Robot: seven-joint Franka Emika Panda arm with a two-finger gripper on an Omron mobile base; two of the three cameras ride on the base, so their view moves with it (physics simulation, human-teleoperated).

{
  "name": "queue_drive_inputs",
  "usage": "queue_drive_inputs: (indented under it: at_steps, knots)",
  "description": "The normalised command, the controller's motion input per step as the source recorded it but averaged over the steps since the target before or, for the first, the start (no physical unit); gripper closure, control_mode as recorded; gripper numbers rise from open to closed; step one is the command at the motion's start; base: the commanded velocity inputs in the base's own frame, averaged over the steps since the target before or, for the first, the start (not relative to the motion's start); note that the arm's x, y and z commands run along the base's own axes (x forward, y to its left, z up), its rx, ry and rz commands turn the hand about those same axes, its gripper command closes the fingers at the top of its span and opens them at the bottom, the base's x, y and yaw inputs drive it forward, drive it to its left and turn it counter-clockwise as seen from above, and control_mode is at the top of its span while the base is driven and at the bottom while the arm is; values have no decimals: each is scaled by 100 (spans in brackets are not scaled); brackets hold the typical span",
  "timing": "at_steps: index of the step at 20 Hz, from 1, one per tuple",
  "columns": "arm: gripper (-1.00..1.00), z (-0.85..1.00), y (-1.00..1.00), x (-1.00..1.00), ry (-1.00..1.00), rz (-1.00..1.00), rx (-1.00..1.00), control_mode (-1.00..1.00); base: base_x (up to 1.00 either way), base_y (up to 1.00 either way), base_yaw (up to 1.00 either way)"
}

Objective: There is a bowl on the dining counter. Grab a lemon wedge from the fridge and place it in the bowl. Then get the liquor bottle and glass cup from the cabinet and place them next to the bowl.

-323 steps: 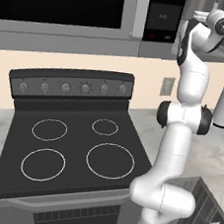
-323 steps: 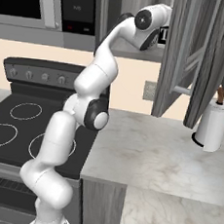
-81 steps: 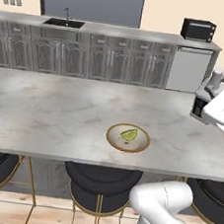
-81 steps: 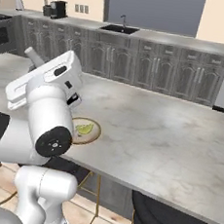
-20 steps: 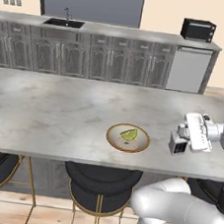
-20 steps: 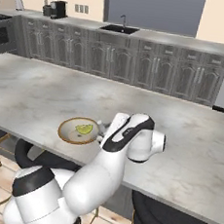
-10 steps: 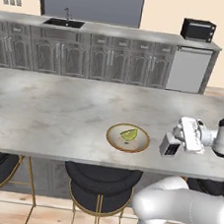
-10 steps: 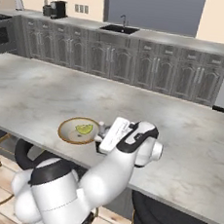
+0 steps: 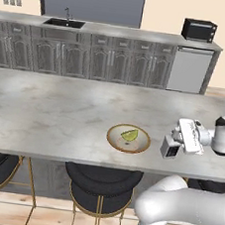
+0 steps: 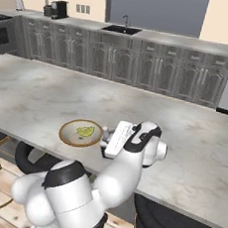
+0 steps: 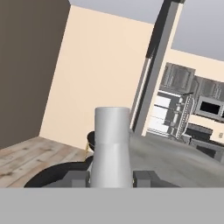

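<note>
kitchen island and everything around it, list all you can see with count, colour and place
bowl: 1, tan rim, near edge of the counter
lemon wedge: 1, yellow-green, inside the bowl
bottle: 1, light grey, right of the bowl, in the gripper
counter: 1, grey-white marble, across the middle
stools: 3, black seats, gold legs, under the counter's near edge
sink: 1, dark, back worktop
toaster oven: 1, black, back worktop's right end
gripper: 1, white, shut on the bottle
</note>
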Motion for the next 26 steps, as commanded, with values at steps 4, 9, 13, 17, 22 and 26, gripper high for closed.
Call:
queue_drive_inputs:
  at_steps: [4, 9, 13, 17, 22, 26]
  knots:
    - [100, -6, 5, 19, 0, -2, -4, -100, 0, 0, 0]
    - [100, -3, 3, 27, 0, 0, 0, -100, 0, 0, 0]
    - [100, -15, 0, 18, 0, 0, 0, -100, 0, 0, 0]
    - [100, -28, 0, 3, -1, 0, 0, -100, 0, 0, 0]
    - [100, -30, 0, 0, -5, 0, 0, -100, 0, 0, 0]
    - [-100, -29, 0, 0, -7, 0, 0, -100, 0, 0, 0]
